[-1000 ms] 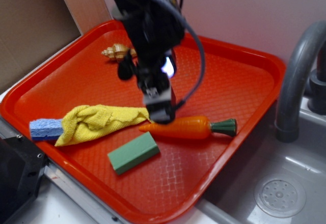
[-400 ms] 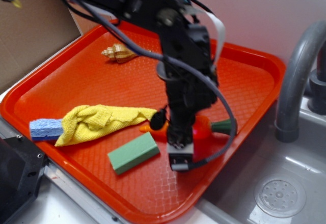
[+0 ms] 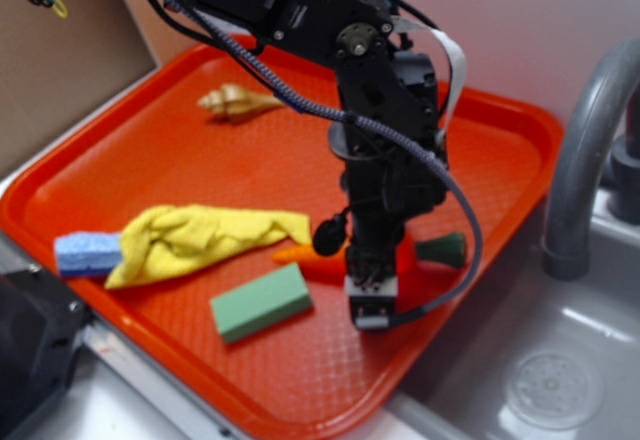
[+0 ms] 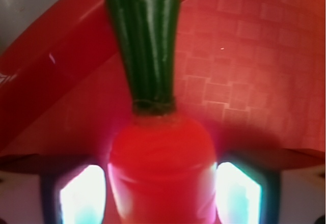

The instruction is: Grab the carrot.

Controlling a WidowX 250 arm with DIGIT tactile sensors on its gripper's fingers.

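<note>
The orange carrot [image 3: 300,257] lies on the red tray [image 3: 150,150], its tip pointing left and its dark green stem [image 3: 443,250] to the right. My gripper [image 3: 370,305] is down over the carrot's thick middle and hides most of it. In the wrist view the carrot [image 4: 160,152] fills the gap between my two fingers, with the stem [image 4: 147,46] pointing up. My gripper [image 4: 160,193] is open, one finger [image 4: 81,196] close to each side of the carrot. The carrot rests on the tray.
A green block [image 3: 262,302] lies just left of the gripper. A yellow cloth [image 3: 200,235] and a blue sponge [image 3: 85,253] lie further left. A shell [image 3: 235,102] sits at the tray's back. A sink with a grey faucet [image 3: 580,160] is on the right.
My gripper came down over the carrot's thick part. The carrot has not moved.
</note>
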